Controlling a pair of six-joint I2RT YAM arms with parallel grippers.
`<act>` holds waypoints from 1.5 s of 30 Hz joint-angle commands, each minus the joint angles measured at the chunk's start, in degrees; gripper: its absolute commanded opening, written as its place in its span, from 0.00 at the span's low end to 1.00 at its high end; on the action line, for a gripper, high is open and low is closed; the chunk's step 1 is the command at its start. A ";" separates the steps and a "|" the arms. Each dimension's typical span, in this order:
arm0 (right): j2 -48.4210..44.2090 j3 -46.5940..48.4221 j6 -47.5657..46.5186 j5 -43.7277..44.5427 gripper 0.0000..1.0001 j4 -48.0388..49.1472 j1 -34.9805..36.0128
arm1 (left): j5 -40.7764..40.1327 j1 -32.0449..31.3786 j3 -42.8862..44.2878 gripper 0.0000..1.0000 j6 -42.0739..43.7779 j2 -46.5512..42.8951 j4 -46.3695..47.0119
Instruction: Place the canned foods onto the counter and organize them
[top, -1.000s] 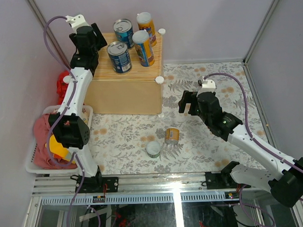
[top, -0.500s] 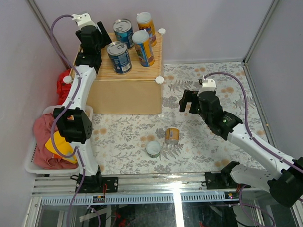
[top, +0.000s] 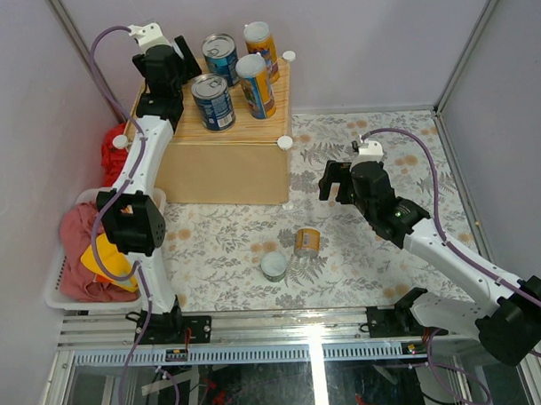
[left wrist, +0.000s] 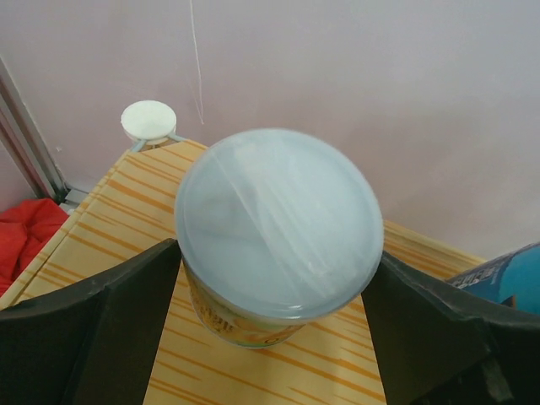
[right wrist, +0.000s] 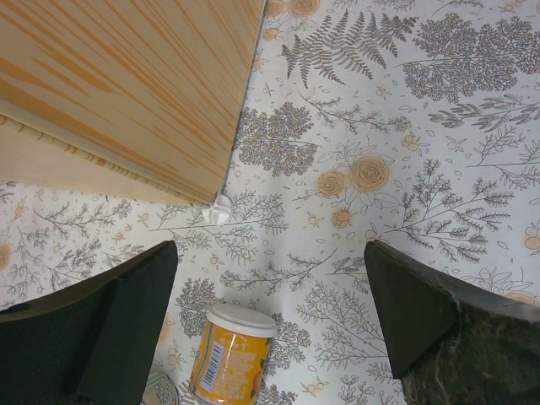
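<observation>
Four canned foods stood on the counter, just beside the left hand. Its fingers were spread wide around a fifth, a short yellow tin upright on the planks. Whether they touched it could not be told. The right hand hung wide open over the floral surface. An orange can lay on its side beneath that hand, with a green tin just beyond it.
</observation>
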 commanded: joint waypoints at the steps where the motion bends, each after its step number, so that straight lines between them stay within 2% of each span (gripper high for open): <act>1: 0.09 1.42 -0.53 -0.68 0.99 2.18 -0.51 | -4.09 -0.67 1.15 0.85 -1.03 -2.22 7.14; 6: -0.30 1.25 -0.66 -0.67 0.99 1.91 -0.50 | -5.08 -0.93 1.37 0.90 -1.81 -2.69 7.72; 13: -0.88 1.09 -0.68 -0.77 1.00 1.68 -0.44 | -7.34 -1.84 1.23 0.91 -1.88 -4.69 9.38; 18: -1.15 1.05 -0.63 -0.88 0.99 1.48 -0.51 | -10.05 -3.17 -0.86 0.91 -2.26 -9.55 12.93; 23: -1.30 1.62 -0.75 -0.22 0.99 0.88 -0.51 | -11.65 -8.33 -4.34 0.91 -0.23 -16.92 16.85; 25: -1.47 1.91 -0.90 0.08 0.99 0.61 -0.51 | -11.07 -11.64 -7.95 0.91 1.63 -21.23 19.18; 32: -2.28 2.63 -1.38 2.60 0.99 -1.13 -0.50 | -9.52 -28.64 -29.24 0.90 6.70 -39.81 21.38; 35: -2.45 2.91 -1.44 3.74 0.99 -2.12 -0.74 | -10.13 -35.71 -38.88 0.90 7.27 -46.84 17.90; 40: -2.55 2.64 0.57 4.22 0.99 -3.06 -3.20 | -10.67 -44.99 -54.65 0.90 2.96 -57.08 10.90; 45: -0.92 3.48 3.10 2.52 0.99 -4.11 -6.26 | -10.98 -52.90 -64.54 0.90 -2.74 -62.19 3.83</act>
